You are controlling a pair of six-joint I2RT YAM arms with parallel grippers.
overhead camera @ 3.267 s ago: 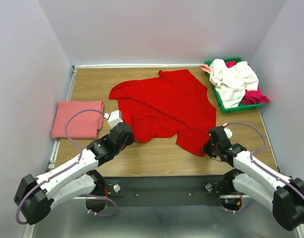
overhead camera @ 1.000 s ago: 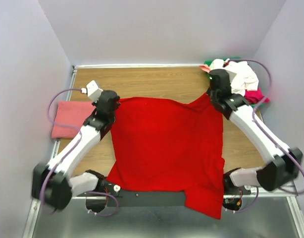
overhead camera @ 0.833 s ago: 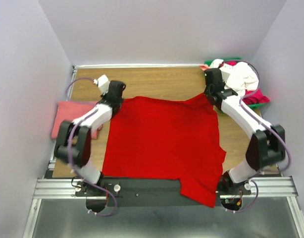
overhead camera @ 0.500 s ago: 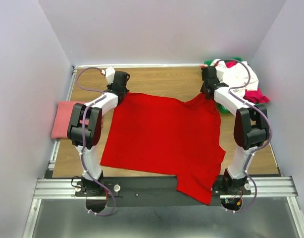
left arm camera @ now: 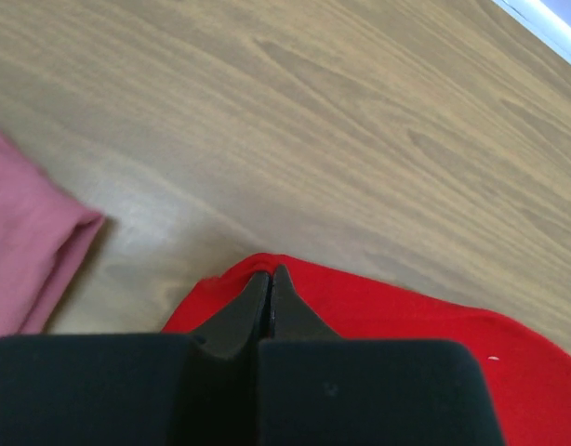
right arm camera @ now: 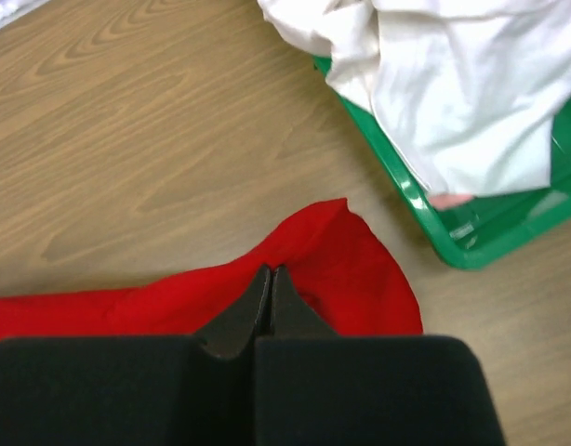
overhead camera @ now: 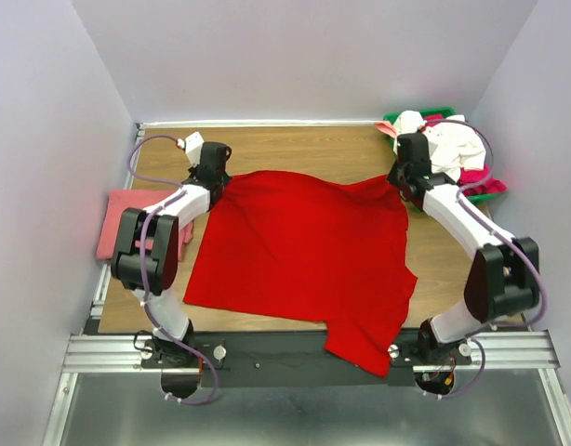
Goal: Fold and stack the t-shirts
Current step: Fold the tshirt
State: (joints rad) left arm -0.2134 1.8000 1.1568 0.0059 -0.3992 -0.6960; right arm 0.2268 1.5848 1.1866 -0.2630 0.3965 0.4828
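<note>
We see left gripper [left arm camera: 270, 276] clenched on one far corner of the bright red cloth t-shirt [overhead camera: 299, 246], right gripper [right arm camera: 270, 275] clenched on the other; shirt spread over wooden table [overhead camera: 295, 149].

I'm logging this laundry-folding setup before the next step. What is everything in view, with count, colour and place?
bright red cloth t-shirt: one, red, spread across the table's middle, near part over the front edge
salmon-pink folded cloth shirt: one, pink, table's left edge
white crumpled cloth shirt: count unclear, white, piled in the tray
magenta cloth shirt: one seen, magenta, under the white pile
green plastic tray: one, green, far right corner
wooden table: one, brown
left gripper: black, shut on the red shirt's far left corner
right gripper: black, shut on its far right corner
</note>
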